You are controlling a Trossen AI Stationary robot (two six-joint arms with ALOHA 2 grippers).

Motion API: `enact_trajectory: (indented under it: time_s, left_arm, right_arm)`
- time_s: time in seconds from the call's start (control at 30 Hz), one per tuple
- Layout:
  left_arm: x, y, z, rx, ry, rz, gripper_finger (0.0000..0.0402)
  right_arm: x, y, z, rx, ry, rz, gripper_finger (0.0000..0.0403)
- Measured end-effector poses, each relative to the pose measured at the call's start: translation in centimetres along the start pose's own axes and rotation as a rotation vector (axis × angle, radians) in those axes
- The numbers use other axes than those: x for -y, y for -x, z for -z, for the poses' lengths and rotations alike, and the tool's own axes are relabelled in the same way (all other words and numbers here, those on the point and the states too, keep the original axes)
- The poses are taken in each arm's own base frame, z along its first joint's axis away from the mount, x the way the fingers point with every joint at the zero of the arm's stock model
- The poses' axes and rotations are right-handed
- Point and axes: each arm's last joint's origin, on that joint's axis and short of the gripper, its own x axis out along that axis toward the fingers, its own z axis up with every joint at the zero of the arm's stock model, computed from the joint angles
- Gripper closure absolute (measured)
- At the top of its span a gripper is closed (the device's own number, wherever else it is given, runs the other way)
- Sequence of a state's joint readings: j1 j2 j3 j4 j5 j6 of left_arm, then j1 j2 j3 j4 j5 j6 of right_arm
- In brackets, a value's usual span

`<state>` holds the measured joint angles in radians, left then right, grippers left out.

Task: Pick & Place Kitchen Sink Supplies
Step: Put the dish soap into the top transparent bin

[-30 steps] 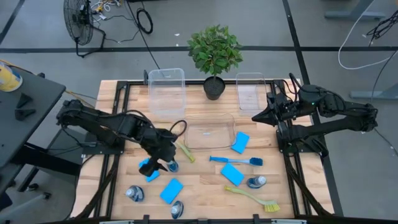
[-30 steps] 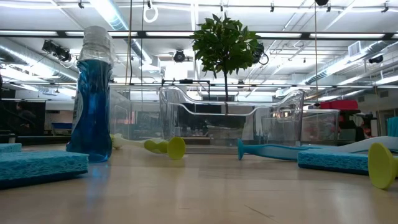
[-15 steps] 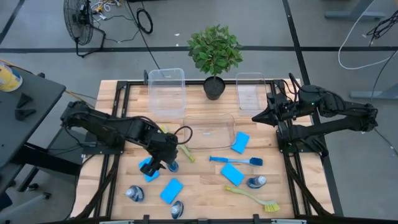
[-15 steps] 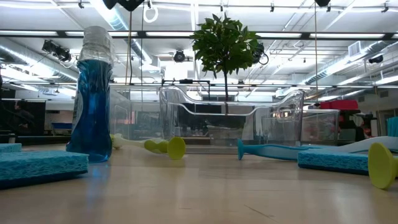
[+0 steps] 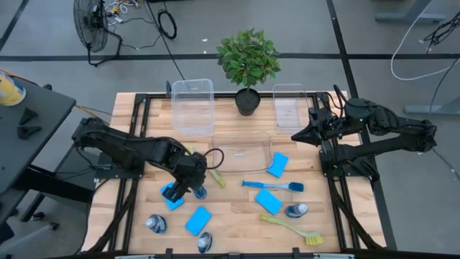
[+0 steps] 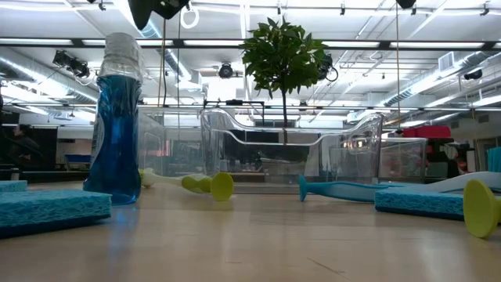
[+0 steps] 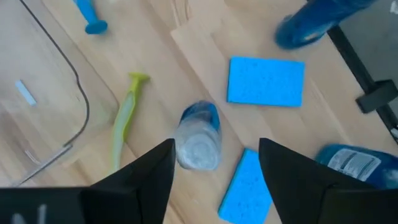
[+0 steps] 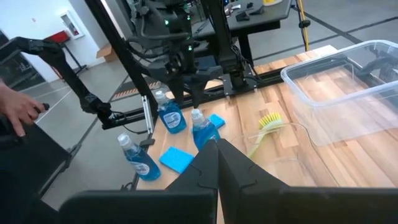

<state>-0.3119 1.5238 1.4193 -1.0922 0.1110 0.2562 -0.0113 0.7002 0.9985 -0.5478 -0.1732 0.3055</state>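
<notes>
A: At the near-left of the table, the left gripper [image 7: 214, 165] is hovering directly above an upright blue-liquid bottle [image 7: 199, 135], its fingers standing apart on either side of the cap and clear of it. What does a good grasp call for here?

B: By the look of it, the arm should be descending straight, keeping the cap centred between the fingers, and closing on the neck or shoulder — not the cap's rounded top, which would likely slip. A blue sponge [image 5: 169, 195] is lying just beside the bottle's base, so one finger risks catching it on the way down.

A: And farther off?

B: The yellow-green brush [image 7: 124, 120] is lying beside the bottle, near the edge of a clear bin [image 5: 242, 151]. At the far right, the right gripper [image 8: 217, 163] is waiting with its fingers pressed together, holding nothing.

A: What is hard to make out?

B: From above, the left arm is covering most of the bottle — only a sliver shows. The low camera is catching just the gripper's underside at the frame's top edge.
</notes>
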Motion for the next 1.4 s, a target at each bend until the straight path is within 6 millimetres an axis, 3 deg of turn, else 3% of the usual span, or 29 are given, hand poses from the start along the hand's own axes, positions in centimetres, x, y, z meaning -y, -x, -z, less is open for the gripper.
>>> enact_trajectory:
  time_s: [0.2,0.33,0.73,1.4]
  left_arm:
    - [-0.2,-0.9,-0.2,-0.030,-0.001,-0.022,0.0112]
    - [-0.3,-1.1,-0.3,-0.029,0.001,-0.027,0.0103]
    - [-0.6,-3.1,-0.7,-0.089,0.005,-0.006,0.0102]
    - [-0.7,-3.3,-0.6,-0.116,-0.012,-0.026,0.0120]
  right_arm:
    - [0.0,-0.1,0.1,-0.012,-0.002,0.004,0.0403]
    - [0.1,-0.2,0.1,-0.021,-0.004,0.007,0.0400]
    - [0.2,-0.6,0.2,-0.039,-0.007,0.013,0.0398]
    - [0.3,-0.9,0.4,-0.059,-0.011,0.018,0.0398]
